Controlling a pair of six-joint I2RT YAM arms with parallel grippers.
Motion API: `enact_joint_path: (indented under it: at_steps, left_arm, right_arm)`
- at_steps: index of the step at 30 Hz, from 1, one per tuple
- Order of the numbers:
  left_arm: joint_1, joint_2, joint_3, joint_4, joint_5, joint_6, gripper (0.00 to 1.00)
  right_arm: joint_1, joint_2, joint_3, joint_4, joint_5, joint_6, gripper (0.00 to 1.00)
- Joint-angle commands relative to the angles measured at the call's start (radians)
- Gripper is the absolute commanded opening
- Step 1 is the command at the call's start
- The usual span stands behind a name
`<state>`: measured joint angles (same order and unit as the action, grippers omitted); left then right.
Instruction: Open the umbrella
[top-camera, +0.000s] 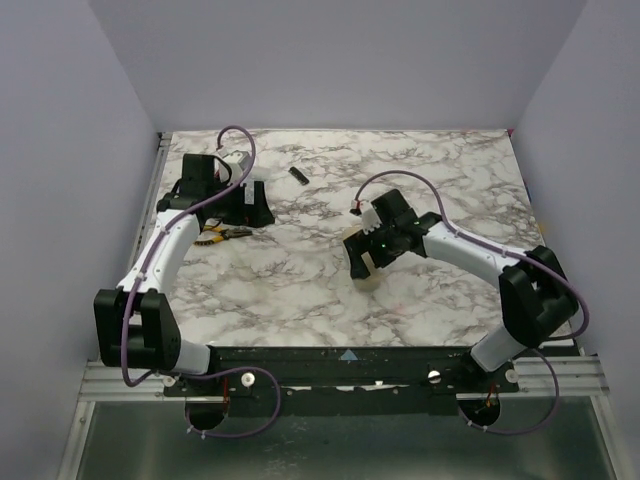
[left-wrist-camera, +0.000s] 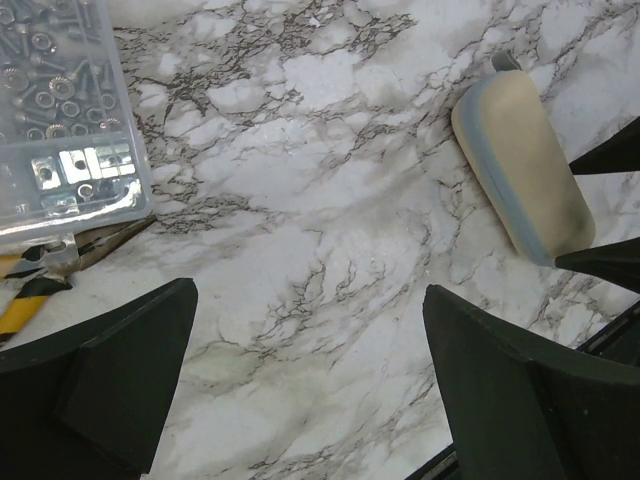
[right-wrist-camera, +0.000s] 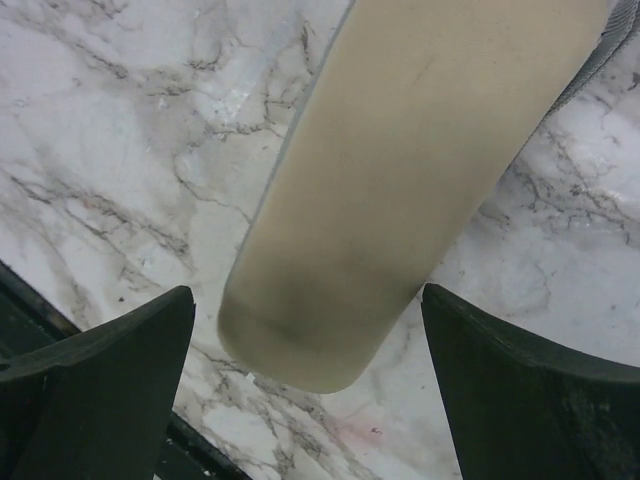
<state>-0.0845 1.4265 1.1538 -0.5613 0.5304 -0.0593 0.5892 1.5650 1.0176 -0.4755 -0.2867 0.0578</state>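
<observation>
The umbrella (top-camera: 372, 270) is folded shut, a pale cream cylinder lying on the marble table. My right gripper (top-camera: 366, 254) hovers over it, open. In the right wrist view the umbrella's rounded end (right-wrist-camera: 400, 190) lies between the two spread fingers, and the gripper (right-wrist-camera: 310, 385) does not touch it. My left gripper (top-camera: 255, 205) is open and empty at the far left. In its wrist view the gripper (left-wrist-camera: 310, 375) is over bare marble, with the umbrella (left-wrist-camera: 520, 165) at the upper right. No shaft or handle shows.
A clear plastic parts box (left-wrist-camera: 60, 110) with screws and nuts lies at the far left. Yellow-and-black pliers (left-wrist-camera: 40, 285) lie beside it. A small black stick (top-camera: 297, 176) lies near the back. White walls enclose the table (top-camera: 300, 290).
</observation>
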Motion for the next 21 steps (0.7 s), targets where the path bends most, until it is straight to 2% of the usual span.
enact_joint_path:
  at_steps: [1,3,10,14,18,21]
  left_arm:
    - [0.018,-0.087,-0.047,0.034,-0.029,-0.072,0.99]
    - [0.018,-0.112,-0.072,0.041,-0.016,-0.072,0.98]
    - [0.019,-0.128,-0.108,0.029,0.061,-0.059,0.99]
    - [0.018,-0.149,-0.171,0.093,0.133,-0.028,0.98]
    - [0.001,-0.187,-0.288,0.190,0.311,0.124,0.90]
    - [-0.044,-0.172,-0.313,0.176,0.354,0.200,0.83]
  right_arm:
    - [0.026,0.089,0.068,-0.037,0.103,-0.143,0.96]
    - [0.045,0.127,0.093,-0.060,0.124,-0.214,0.92]
    - [0.055,0.142,0.073,-0.050,0.105,-0.547,0.67]
    - [0.055,0.107,0.040,-0.136,-0.008,-0.830,0.64]
    - [0.049,0.085,0.015,-0.272,-0.114,-1.126,0.63]
    - [0.046,0.093,-0.008,-0.373,-0.127,-1.325,0.59]
